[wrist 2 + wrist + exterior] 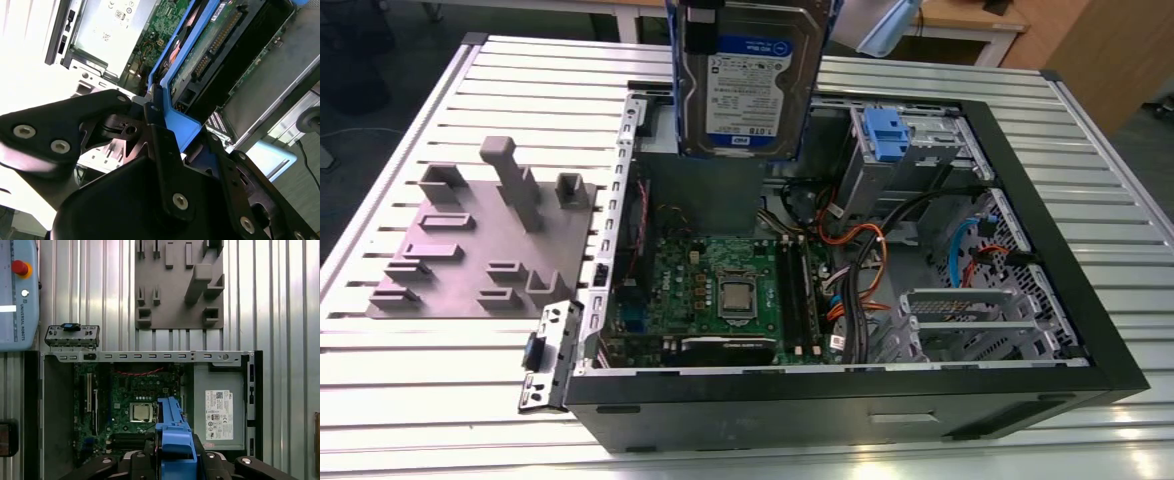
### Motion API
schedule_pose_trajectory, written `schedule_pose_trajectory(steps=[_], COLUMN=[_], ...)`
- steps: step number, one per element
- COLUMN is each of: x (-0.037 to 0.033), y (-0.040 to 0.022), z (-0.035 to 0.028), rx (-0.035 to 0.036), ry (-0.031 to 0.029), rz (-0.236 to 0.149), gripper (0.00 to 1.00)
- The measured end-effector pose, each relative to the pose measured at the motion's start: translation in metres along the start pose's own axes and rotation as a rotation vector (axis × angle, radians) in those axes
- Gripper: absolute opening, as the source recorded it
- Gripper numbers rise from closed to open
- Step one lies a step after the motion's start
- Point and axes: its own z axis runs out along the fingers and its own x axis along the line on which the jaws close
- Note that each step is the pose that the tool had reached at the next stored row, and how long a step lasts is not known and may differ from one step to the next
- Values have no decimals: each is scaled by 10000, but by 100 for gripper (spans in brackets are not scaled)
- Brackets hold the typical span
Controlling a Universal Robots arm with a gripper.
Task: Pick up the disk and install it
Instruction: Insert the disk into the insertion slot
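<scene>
Bright, even light falls from overhead. In the exterior view the slatted table (400, 400) glares pale along the lower edge, while the computer case (854, 400) is shaded inside. In the second wrist view the background burns out white behind the black gripper (172, 125), and the disk (215, 45) is dim.

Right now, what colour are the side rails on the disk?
Blue. The side rails of the disk show best in the second wrist view.

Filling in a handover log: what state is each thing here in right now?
disk: held upright in the air above the open case, not installed.
gripper: shut on the disk's blue tab.
computer case: lying on its side, side panel off, inside exposed.
</scene>
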Motion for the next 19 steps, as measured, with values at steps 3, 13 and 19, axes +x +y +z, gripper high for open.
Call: schedule_pose_trajectory(steps=[3, 13, 19], x=[14, 70, 69], y=[0, -1, -82], z=[1, 2, 1], rx=[1, 1, 1], ry=[-1, 8, 9], rz=[1, 2, 1], gripper=[36, 36, 36])
